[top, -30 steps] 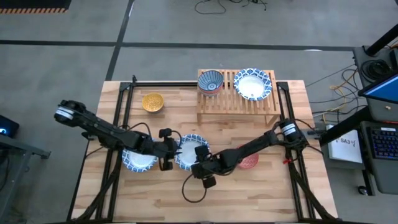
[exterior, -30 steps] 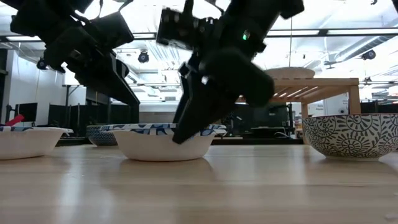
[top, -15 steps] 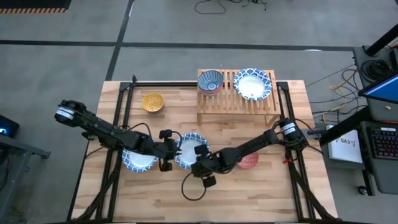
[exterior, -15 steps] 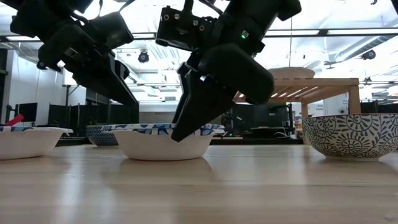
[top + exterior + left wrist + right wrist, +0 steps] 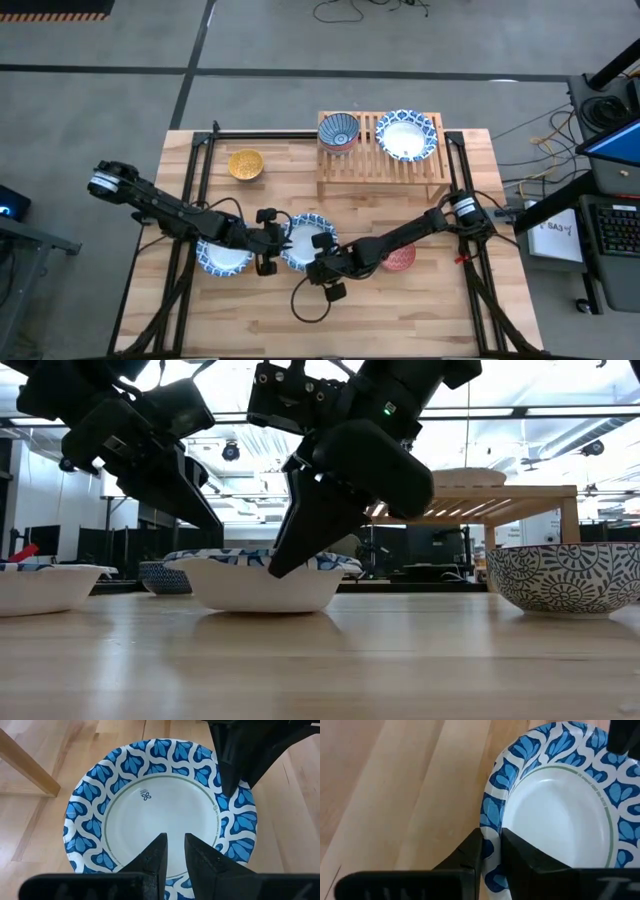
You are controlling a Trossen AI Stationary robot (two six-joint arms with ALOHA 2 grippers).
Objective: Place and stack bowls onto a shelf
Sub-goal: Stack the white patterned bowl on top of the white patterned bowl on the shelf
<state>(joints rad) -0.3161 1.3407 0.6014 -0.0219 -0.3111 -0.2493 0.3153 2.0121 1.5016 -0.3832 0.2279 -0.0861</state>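
Bowl, large blue-and-white, near the table's middle, was pinched at the rim by right gripper, left gripper hovering above, with shelf well apart at the back edge.

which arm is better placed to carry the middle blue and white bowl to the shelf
The right. The right gripper pinches the rim of the large blue-and-white patterned bowl, and its base sits nearer the light wooden slatted shelf. The left gripper only hovers above that rim, on the side away from the shelf.
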